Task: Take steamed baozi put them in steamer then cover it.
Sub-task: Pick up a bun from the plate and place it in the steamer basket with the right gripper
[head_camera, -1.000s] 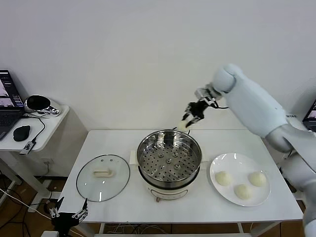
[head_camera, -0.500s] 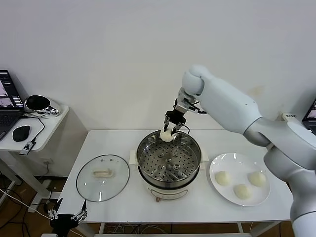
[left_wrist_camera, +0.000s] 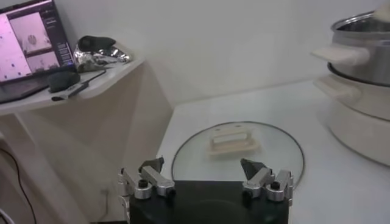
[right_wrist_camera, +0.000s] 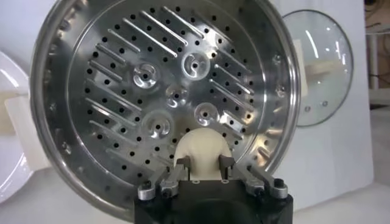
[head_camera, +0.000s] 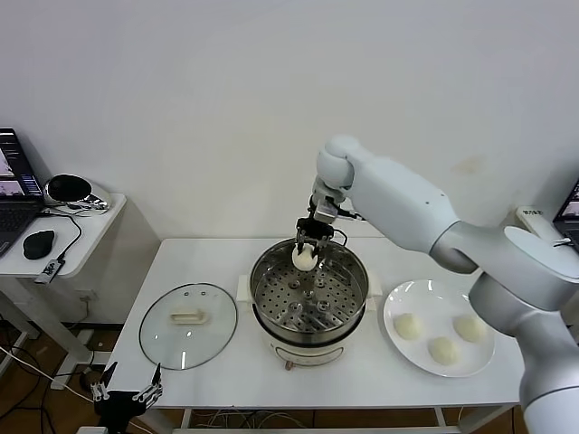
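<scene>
I am holding one bun (head_camera: pixel 305 259) in my right pincer (head_camera: pixel 307 246), the fingers clenched on its sides, just inside the far rim of the steamer (head_camera: pixel 348 298). In my right wrist view the bun (right_wrist_camera: pixel 202 152) is showing between the two fingertips, hanging over the perforated metal floor of the steamer (right_wrist_camera: pixel 97 103); I cannot tell whether it is touching that floor. Apart from this bun the steel basket is holding nothing, and its holes, slots and raised round dimples are all showing.

The steamer is sitting on its white pot base in the middle of the white counter (head_camera: pixel 208 255). On my right side of it, the white plate (head_camera: pixel 403 296) is carrying three buns (head_camera: pixel 409 326) grouped toward its near half, close together but apart from one another.

On my left side of the steamer, the glass lid (head_camera: pixel 158 339) is lying flat on the counter with its cream handle facing up, just beside the pot base. My left pincer (head_camera: pixel 127 396) is hanging low, off the near left corner of the counter, its fingers spread wide and gripping nothing. My left wrist view is looking past that released pincer (left_wrist_camera: pixel 206 179) toward the lid (left_wrist_camera: pixel 280 143) and the side of the pot.

Further to my left, a small side table (head_camera: pixel 90 231) is bearing a laptop (head_camera: pixel 11 194), a mouse (head_camera: pixel 39 242) and a dark rounded object I cannot identify.
</scene>
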